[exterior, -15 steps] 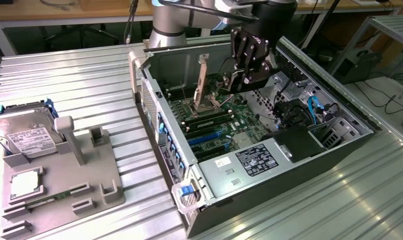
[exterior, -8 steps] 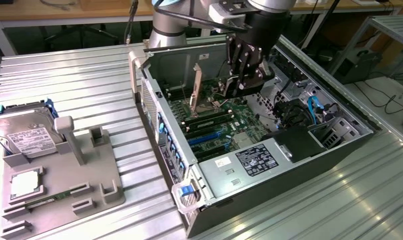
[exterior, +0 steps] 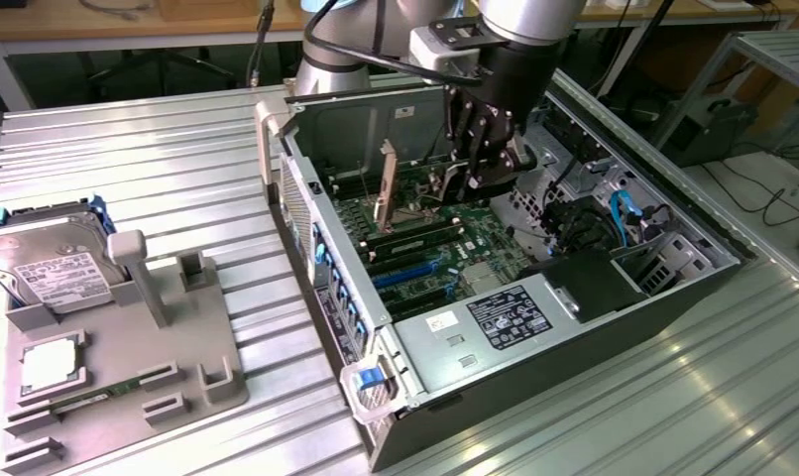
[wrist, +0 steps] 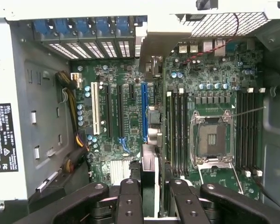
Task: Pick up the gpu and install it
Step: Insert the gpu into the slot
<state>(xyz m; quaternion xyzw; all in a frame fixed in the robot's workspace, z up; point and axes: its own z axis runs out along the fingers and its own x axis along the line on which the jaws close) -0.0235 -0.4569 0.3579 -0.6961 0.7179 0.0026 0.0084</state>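
Ribbed grey metal makes up the table (exterior: 135,169), its ridges running across the whole frame in the exterior view. An open computer case (exterior: 373,347) lies on it at centre and right, side panel off, green motherboard (exterior: 433,248) exposed. At lower left of the exterior view a grey holder tray (exterior: 174,367) sits on the same table, with a silver hard drive (exterior: 50,263) propped in its upper-left slot. Wooden benches (exterior: 56,20) and dark cables fill the upper edge of the frame; a metal frame stand (exterior: 770,59) shows at upper right.

Above the case, upper centre, the arm's gripper (exterior: 486,149) reaches down into the case. Its black fingers (wrist: 130,205) are closed partway on the gpu (wrist: 149,182), pinching the thin card edge-on between them. In the wrist view the card stands upright over the motherboard, in line with the blue slot (wrist: 144,112) at centre frame. Whether its lower edge touches the board I cannot tell.
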